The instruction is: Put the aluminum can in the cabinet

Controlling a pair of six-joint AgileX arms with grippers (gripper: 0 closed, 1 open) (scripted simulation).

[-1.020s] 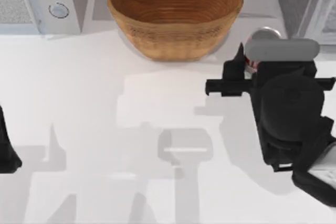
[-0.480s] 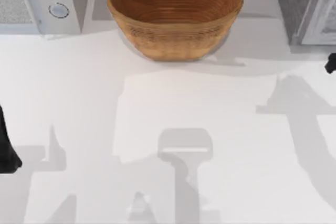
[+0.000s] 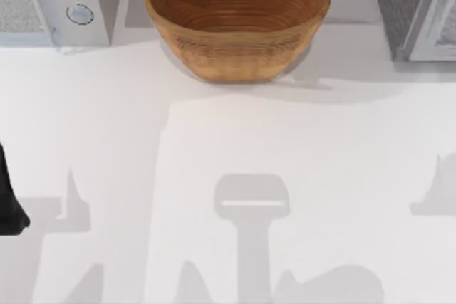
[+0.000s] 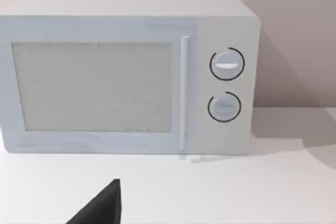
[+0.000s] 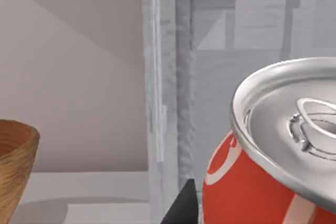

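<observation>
The aluminum can (image 5: 273,166) looms close in the right wrist view, with its silver top and pull tab above a red label with white marks. My right gripper (image 5: 262,214) is shut on it, and one black finger (image 5: 182,209) lies against the can's side. Just behind the can stands the grey cabinet (image 5: 236,35), whose pale door edge (image 5: 157,77) is upright beside it. In the top view the cabinet (image 3: 413,12) is at the back right corner. My left arm (image 3: 8,201) is parked at the table's left edge.
A large woven bowl (image 3: 237,19) sits at the back middle, and its rim (image 5: 16,156) also appears in the right wrist view. A white microwave (image 3: 50,1) with two dials stands at the back left, facing the left wrist camera (image 4: 126,72).
My right arm, holding the can, has moved rightward out of the top view. Its shadow has slid toward the table's right and front edges. The left arm has stayed still.
</observation>
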